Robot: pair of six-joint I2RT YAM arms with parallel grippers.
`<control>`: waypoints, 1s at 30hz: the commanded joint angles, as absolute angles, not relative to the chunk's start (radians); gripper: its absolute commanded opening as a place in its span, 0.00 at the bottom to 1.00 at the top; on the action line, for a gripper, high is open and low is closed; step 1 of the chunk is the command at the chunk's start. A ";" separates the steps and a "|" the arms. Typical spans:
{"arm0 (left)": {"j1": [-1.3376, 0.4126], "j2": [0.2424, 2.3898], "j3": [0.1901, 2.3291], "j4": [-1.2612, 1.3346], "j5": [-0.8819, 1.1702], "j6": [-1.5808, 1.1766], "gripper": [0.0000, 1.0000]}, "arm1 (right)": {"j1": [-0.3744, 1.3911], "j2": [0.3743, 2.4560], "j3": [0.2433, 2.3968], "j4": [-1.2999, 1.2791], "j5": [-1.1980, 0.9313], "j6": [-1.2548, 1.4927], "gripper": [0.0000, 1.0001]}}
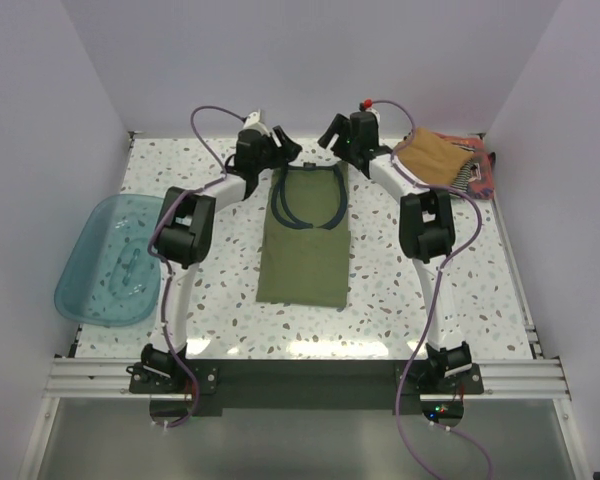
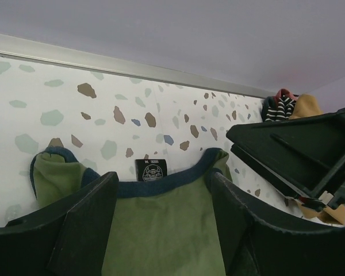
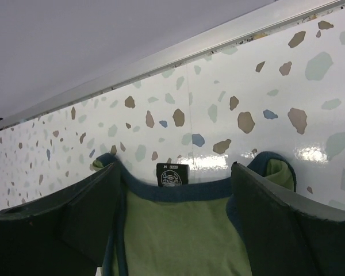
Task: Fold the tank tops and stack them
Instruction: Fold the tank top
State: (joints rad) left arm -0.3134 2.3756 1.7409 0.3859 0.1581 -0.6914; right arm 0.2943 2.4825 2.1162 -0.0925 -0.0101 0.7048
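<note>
lying flat outside the teal tub (image 1: pixel 98 272), olive tank top (image 1: pixel 305 255).

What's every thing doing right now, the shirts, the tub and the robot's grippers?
Olive green tank top: lying flat mid-table, collar toward the far edge.
Tan-brown tank top: folded, topping the far-right pile.
Striped tank top: folded in that pile.
Reddish tank top: mostly hidden at the pile's edge.
Teal plastic tub: upright, nothing seen inside.
Left gripper: open, at the green collar.
Right gripper: open, at the green collar.
</note>
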 commanded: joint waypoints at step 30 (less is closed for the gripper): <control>-0.480 1.223 0.718 -0.328 0.029 -0.798 0.54 | 0.563 1.344 0.821 -0.345 0.002 0.833 0.77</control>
State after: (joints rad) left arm -0.4774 1.2839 0.7799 -0.2615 -0.0128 -0.8219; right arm 0.5606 1.4384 0.8951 -0.3080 -0.0170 0.7696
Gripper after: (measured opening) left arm 0.546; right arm 0.771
